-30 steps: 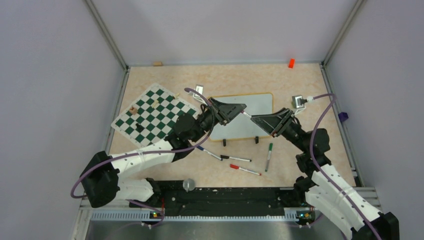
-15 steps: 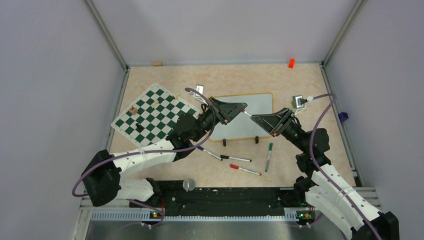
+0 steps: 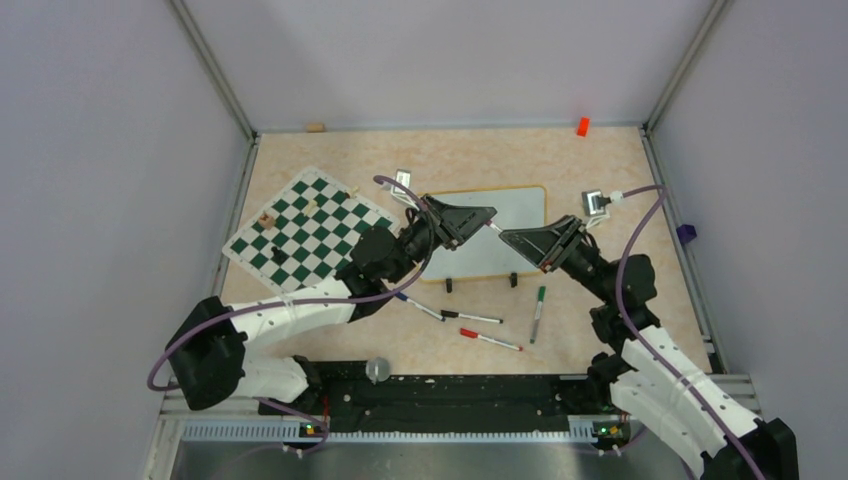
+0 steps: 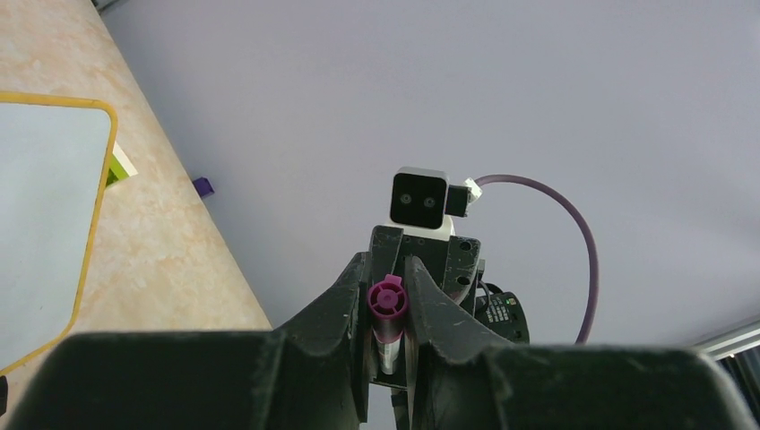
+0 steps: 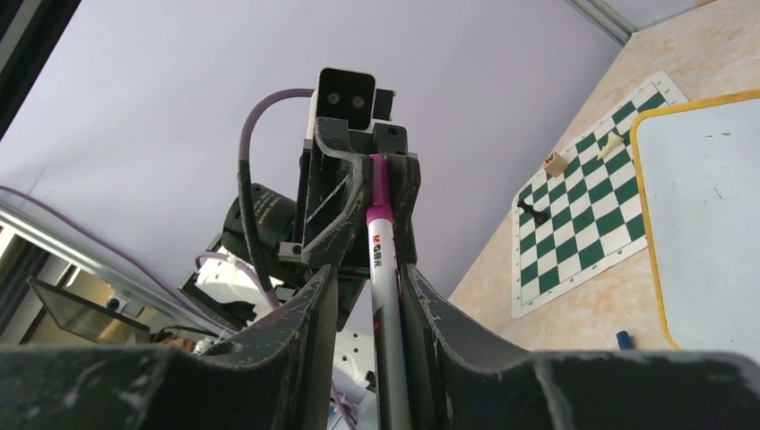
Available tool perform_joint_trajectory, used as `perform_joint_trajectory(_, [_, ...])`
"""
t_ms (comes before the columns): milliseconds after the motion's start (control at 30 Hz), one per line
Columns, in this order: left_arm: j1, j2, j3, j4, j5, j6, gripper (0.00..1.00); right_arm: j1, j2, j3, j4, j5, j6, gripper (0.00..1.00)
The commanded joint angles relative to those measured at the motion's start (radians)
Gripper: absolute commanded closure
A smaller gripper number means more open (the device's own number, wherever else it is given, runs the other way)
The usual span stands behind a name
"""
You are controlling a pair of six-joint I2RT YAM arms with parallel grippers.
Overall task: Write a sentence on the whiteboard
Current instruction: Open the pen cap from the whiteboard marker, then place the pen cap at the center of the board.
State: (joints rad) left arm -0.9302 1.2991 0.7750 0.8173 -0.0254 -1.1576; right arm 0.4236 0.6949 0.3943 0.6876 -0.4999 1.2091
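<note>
Nothing is written yet: the whiteboard (image 3: 480, 258) lies flat mid-table, just right of the chess mat (image 3: 300, 235), and its face is blank, so the whole sentence is left to do. Above it the left gripper (image 3: 488, 213) has its fingers closed on the magenta end of the marker (image 5: 384, 269). The right gripper (image 3: 508, 238) has its fingers either side of the white barrel, and I cannot tell whether they pinch it. I judge the marker is only being uncapped or handed over.
</note>
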Motion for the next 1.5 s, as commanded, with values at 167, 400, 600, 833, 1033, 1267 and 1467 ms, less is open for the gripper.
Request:
perform_joint_trajectory(167, [-0.004, 0.007, 0.040, 0.040, -0.007, 0.023, 1.00, 0.015, 0.008, 0.025, 0.057, -0.020, 0.000, 0.77])
perform_joint_trajectory(400, [-0.003, 0.000, 0.032, 0.043, -0.020, 0.034, 1.00, 0.014, -0.006, 0.022, 0.036, -0.011, -0.005, 1.00])
perform_joint_trajectory(600, [0.055, -0.082, -0.077, 0.040, -0.066, 0.023, 1.00, 0.015, -0.084, -0.021, -0.053, -0.019, -0.034, 1.00])
perform_joint_trajectory(833, [0.284, -0.340, -0.224, -0.226, -0.032, 0.036, 1.00, 0.012, -0.270, -0.118, -0.334, -0.066, -0.123, 1.00])
perform_joint_trajectory(1033, [0.409, -0.555, -0.212, -0.674, -0.122, 0.169, 1.00, 0.012, -0.392, -0.111, -0.573, -0.009, -0.231, 1.00])
perform_joint_trajectory(1267, [0.410, -0.500, -0.171, -1.110, -0.213, 0.236, 1.00, 0.013, -0.282, -0.022, -0.791, 0.059, -0.404, 1.00])
perform_joint_trajectory(1467, [0.412, -0.459, -0.198, -1.203, -0.333, 0.286, 1.00, 0.012, -0.215, 0.026, -0.848, 0.094, -0.459, 1.00])
